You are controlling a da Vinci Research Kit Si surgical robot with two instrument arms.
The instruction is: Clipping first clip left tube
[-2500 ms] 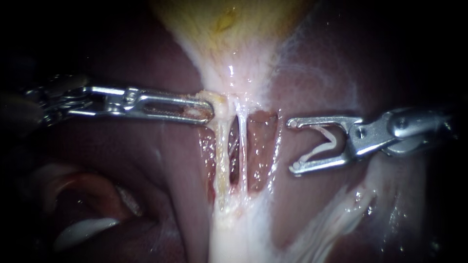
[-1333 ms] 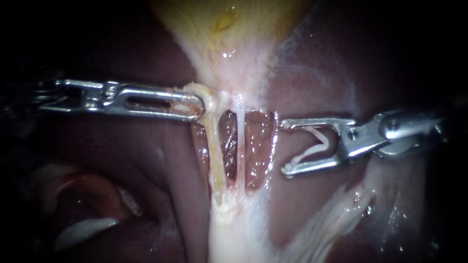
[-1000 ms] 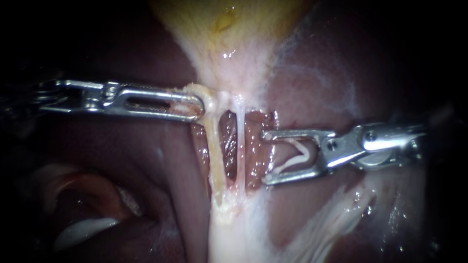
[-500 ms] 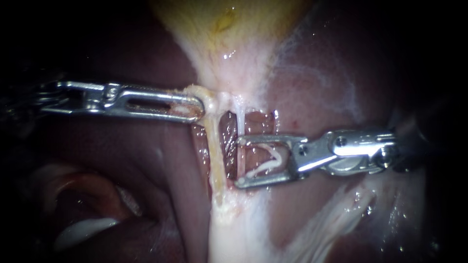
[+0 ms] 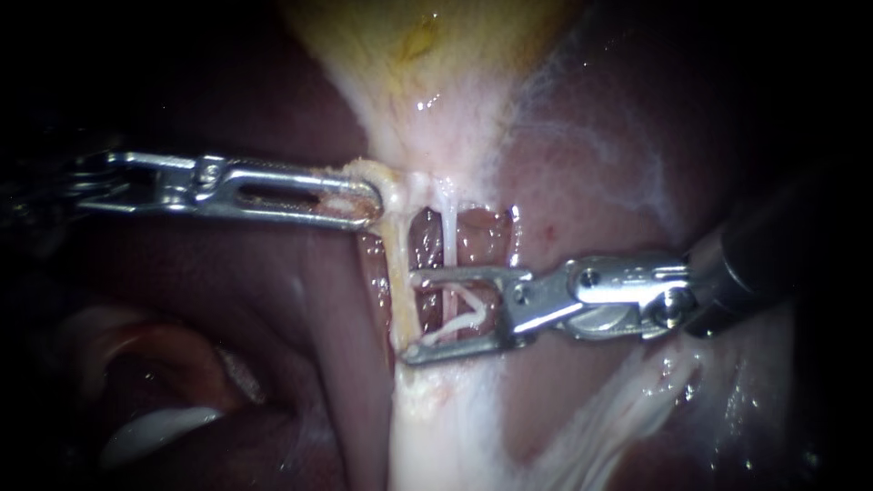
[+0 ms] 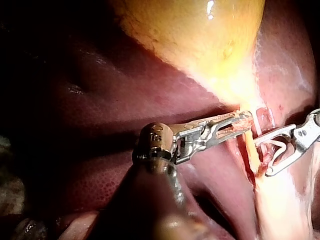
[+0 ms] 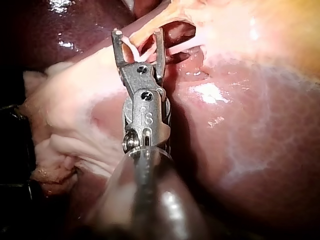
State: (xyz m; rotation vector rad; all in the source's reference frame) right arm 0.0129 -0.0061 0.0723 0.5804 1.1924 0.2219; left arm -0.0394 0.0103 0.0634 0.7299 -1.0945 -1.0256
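Left instrument (image 5: 366, 198): shaft comes in level from the left. Its slotted jaws are clamped together on the narrow lower end of the gallbladder (image 5: 436, 73), right where the tubes begin.
Right instrument (image 5: 409, 314): enters from the right, shaft dark. The wrist is bent so the jaws point left, tilted slightly downward, across the opened window of tissue.
Right jaws: stand wide apart and carry an open white clip (image 5: 459, 309). One leg of the clip lies against each jaw, with its bend toward the hinge.
Left tube (image 5: 397, 245): yellowish, running down from the left instrument's grip to the pale tissue below. It sits at the mouth of the right jaws. In the right wrist view it passes between the two tips.
Right tube (image 5: 448, 227): thin and white, just beside the left tube. It crosses deeper inside the right jaws, near the clip's legs.
Clip against tubes: whether they touch cannot be told.
Liver (image 5: 591, 164): dark red and wet, lying on both sides and behind the tubes.
Spacing: the two instruments are apart, left jaws above the upper right jaw.
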